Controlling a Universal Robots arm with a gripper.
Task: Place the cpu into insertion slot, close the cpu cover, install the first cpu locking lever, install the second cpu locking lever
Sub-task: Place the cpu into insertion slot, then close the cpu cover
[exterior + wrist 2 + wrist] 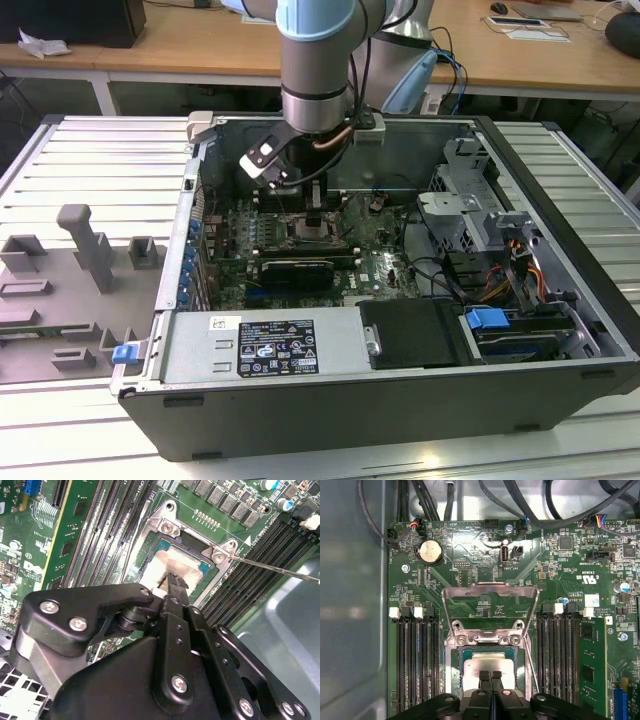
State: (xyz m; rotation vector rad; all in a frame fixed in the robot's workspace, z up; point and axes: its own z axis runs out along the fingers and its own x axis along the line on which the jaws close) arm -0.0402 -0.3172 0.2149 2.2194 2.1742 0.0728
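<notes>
Gripper (pixel 490 676): fingers pressed together with nothing between them, tips over the cpu (pixel 475 666); whether they touch it is unclear.
Cpu: lying in the slot (pixel 452 670), seen in both wrist views.
Cover (pixel 490 586): swung open off the slot, seen in the first wrist view.
Lever (pixel 272 568): thin rod running out from the socket corner, seen in the second wrist view.
Exterior view: arm (pixel 315 60) reaching down into the case (pixel 400 410).

Probably a robotics laboratory or workshop. A robot arm (pixel 315 70) extends into an opened computer case (pixel 300 420) on a slatted aluminium desk (pixel 80 150). Grey fixture blocks (pixel 90 240) and wooden desks (pixel 200 45) stand nearby.
</notes>
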